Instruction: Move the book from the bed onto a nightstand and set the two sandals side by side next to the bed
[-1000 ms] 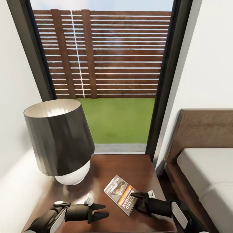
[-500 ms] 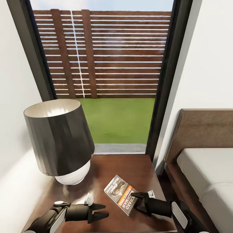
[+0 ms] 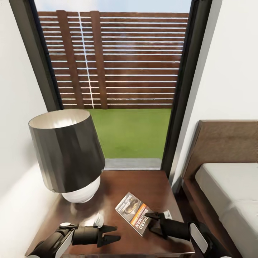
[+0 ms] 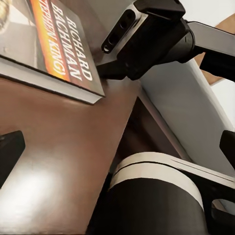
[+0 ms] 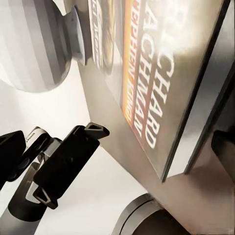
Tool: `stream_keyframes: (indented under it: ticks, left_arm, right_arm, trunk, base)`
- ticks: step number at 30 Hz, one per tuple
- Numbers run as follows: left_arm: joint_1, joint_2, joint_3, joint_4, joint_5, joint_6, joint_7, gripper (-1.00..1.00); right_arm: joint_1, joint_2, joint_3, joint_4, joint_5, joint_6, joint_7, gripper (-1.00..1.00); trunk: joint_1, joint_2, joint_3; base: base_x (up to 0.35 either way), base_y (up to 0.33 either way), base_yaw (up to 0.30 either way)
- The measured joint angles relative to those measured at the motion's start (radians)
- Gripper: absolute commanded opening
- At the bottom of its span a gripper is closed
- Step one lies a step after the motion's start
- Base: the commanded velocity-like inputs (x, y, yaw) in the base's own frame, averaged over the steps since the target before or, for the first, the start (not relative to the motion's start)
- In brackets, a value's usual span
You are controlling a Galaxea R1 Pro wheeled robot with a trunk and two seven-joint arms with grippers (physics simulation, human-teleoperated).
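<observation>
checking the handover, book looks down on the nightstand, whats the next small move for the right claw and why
Probably draw the right claw straight back from the book. The book lies flat on the nightstand beside the lamp, and the claw's jaws stand open at its near edge, so nothing seems left to hold. The left claw hovers apart from it. Sandals would come next.
</observation>
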Motion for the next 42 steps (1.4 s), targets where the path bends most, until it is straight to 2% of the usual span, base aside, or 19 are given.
stream_keyframes:
  ticks: [17, 21, 30, 42]
  left_arm:
    - [0.0, -0.001, 0.0, 0.0, 0.0, 0.0, 0.001, 1.0]
    - [0.0, -0.001, 0.0, 0.0, 0.0, 0.0, 0.001, 1.0]
    - [0.0, -0.001, 0.0, 0.0, 0.0, 0.0, 0.001, 1.0]
    - [0.0, -0.001, 0.0, 0.0, 0.0, 0.0, 0.001, 1.0]
  right_arm:
    - [0.0, 0.0, 0.0, -0.001, 0.002, 0.0, -0.001, 1.0]
    - [0.0, 0.0, 0.001, 0.0, 0.016, -0.005, -0.003, 1.0]
    - [0.0, -0.001, 0.001, 0.0, 0.017, -0.007, -0.001, 1.0]
    - [0.0, -0.002, 0.0, -0.001, 0.013, -0.014, 0.002, 1.0]
  trunk:
    - [0.0, 0.0, 0.0]
    - [-0.002, 0.001, 0.015]
    - [-0.006, 0.003, 0.05]
    - [-0.052, 0.087, 0.088]
  base:
    - [-0.014, 0.0, 0.0]
    - [0.0, 0.0, 0.0]
    - [0.0, 0.0, 0.0]
    - [0.0, 0.0, 0.0]
